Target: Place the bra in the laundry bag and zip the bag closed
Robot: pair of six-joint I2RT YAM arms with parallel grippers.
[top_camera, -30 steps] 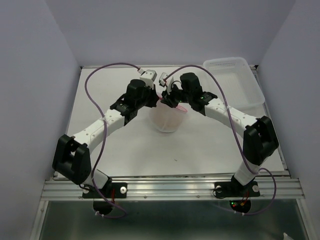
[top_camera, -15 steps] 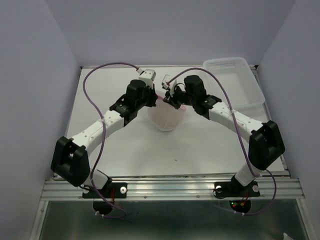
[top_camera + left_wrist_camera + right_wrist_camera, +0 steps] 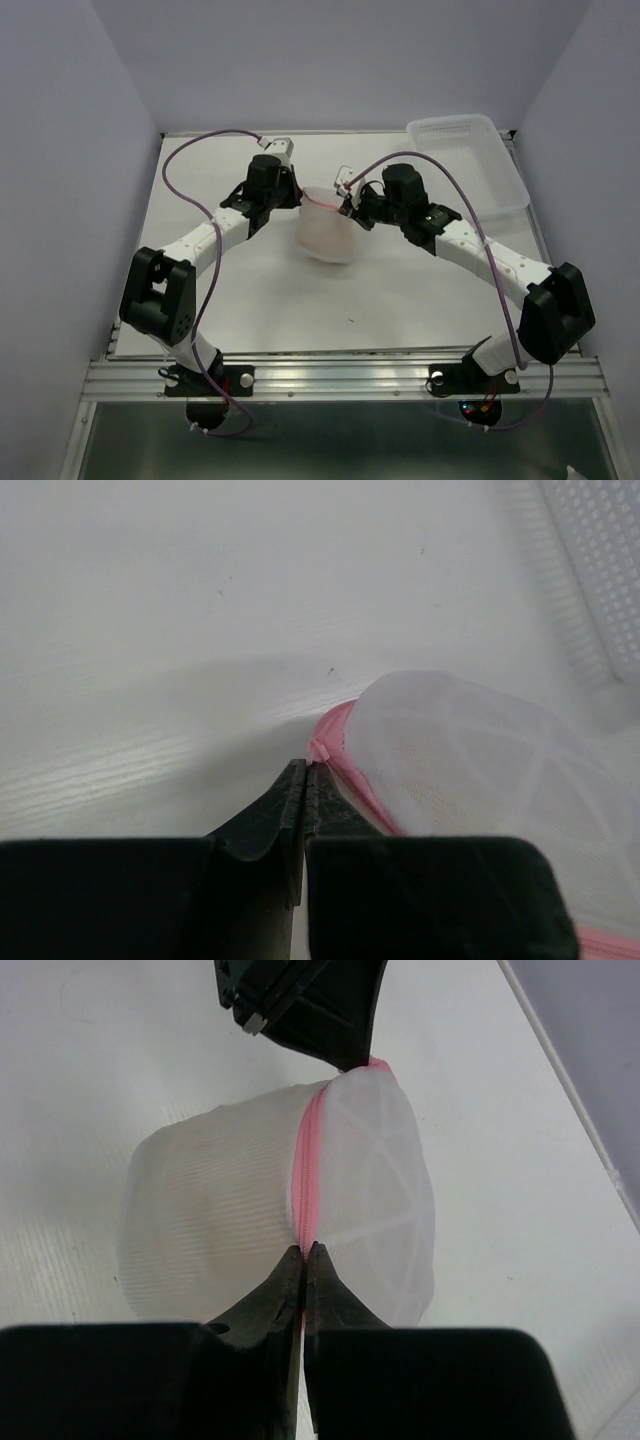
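The laundry bag [image 3: 325,232], a white mesh dome with a pink zipper rim [image 3: 308,1175], hangs stretched between my two grippers above the table centre. My left gripper [image 3: 298,196] is shut on the pink rim's end [image 3: 322,748] at the bag's left side. My right gripper [image 3: 352,207] is shut on the pink zipper at the bag's right side [image 3: 304,1252]. A faint peach tint shows through the mesh [image 3: 430,780]; the bra itself is hidden inside. The zipper line looks closed along its visible length in the right wrist view.
A rectangular clear-white plastic basket tray [image 3: 467,165] sits at the back right of the white table; its mesh edge shows in the left wrist view [image 3: 600,560]. Purple cables loop over both arms.
The two grippers have pulled apart, left gripper moving left and back, right gripper moving right. The bag is now stretched between them and more exposed from above.
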